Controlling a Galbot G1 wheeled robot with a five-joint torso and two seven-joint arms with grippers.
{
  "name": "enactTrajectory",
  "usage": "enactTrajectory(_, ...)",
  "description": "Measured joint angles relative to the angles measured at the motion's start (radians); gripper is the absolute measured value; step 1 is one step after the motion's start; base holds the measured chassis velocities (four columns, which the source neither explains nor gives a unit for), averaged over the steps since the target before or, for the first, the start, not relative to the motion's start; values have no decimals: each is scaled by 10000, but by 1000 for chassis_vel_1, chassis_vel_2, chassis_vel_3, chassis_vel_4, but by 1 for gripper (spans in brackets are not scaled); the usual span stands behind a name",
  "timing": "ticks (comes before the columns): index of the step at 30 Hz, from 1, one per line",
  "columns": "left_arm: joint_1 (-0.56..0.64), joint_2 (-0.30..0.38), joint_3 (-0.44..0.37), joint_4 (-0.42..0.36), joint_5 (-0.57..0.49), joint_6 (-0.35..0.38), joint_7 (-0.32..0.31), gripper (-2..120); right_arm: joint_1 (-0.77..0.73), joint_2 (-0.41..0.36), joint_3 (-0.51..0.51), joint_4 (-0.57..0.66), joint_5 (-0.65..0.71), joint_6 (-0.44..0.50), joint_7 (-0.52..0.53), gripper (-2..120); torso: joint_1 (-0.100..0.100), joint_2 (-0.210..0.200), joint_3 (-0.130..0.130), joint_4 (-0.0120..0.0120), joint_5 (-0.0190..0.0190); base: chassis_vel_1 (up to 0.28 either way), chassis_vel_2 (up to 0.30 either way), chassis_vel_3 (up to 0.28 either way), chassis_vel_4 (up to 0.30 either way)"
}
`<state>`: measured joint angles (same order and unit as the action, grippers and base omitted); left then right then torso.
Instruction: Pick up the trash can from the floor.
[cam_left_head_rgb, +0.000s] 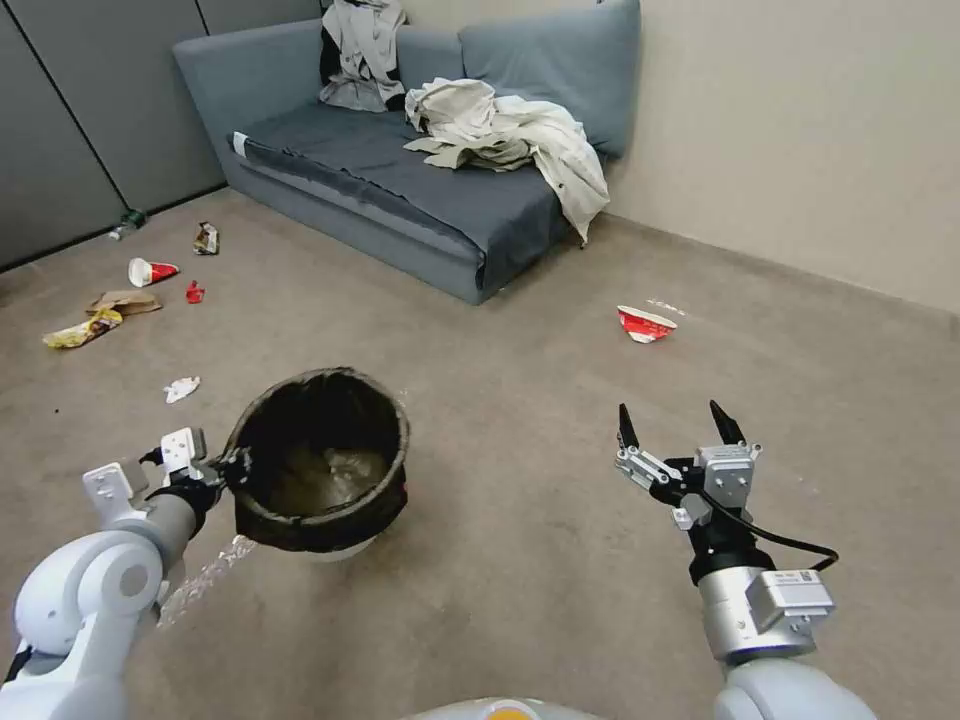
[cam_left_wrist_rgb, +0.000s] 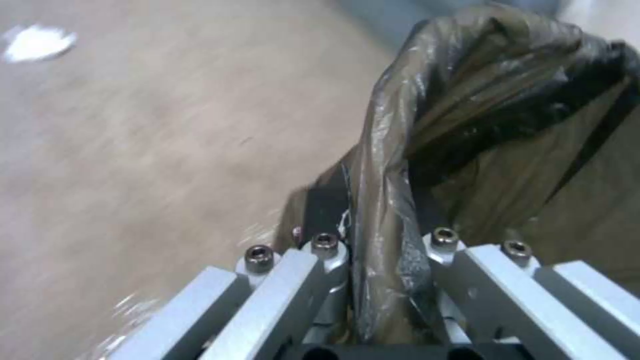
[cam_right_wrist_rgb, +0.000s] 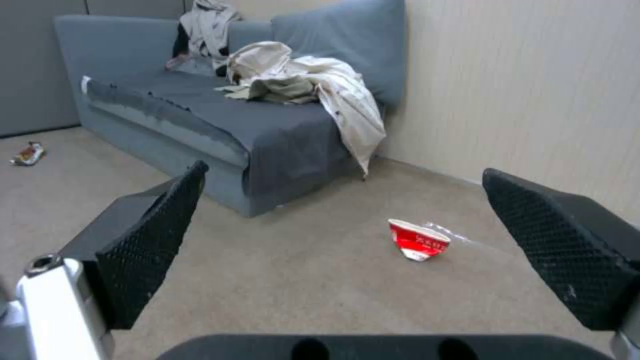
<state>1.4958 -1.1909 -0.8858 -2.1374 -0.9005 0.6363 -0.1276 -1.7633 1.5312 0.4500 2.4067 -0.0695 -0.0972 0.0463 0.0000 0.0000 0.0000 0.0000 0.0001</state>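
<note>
Gripping the bag-lined rim, our left gripper (cam_left_head_rgb: 228, 467) had closed its jaws on the near-left edge of the trash can (cam_left_head_rgb: 320, 460), which looked tilted, perhaps just clear of the floor (cam_left_head_rgb: 520, 560); we judged a rim pinch suited lifting. Our right gripper (cam_left_head_rgb: 672, 425) hovered well apart, jaws wide and empty.

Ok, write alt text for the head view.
The left gripper pinches the bag-covered rim of the trash can, low on the left of the carpeted floor. The right gripper hangs open and empty, a crushed cup and a grey sofa lying beyond.
</note>
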Motion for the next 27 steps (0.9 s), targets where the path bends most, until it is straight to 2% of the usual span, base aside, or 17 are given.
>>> enactTrajectory(2,367,-82,0,-666,-6,-546,409,5,1,5,5,0,0,1,4,100,0,0,0,-1,-1,0,0,0,0)
enactTrajectory(6,654,-179,3,-1230,47,-946,540,5,1,10,39,2,0,1,7,100,0,0,0,1,2,0,0,0,0)
enactTrajectory(8,1002,-323,33,-1675,452,-1630,763,5,5,21,74,14,1,5,16,100,0,0,-1,-1,1,0,0,0,0)
enactTrajectory(14,1431,-519,15,-2014,1035,-2404,865,5,6,38,121,39,8,8,21,100,-1,0,-1,1,0,0,0,0,0)
enactTrajectory(17,1691,-680,65,-2030,1853,-3210,1120,5,-2,80,196,75,13,29,25,100,0,0,-1,1,-1,0,0,0,0)
enactTrajectory(27,1744,-670,51,-2039,2030,-3334,1234,5,-18,95,197,111,3,30,15,100,0,0,-1,0,-1,0,0,0,0)
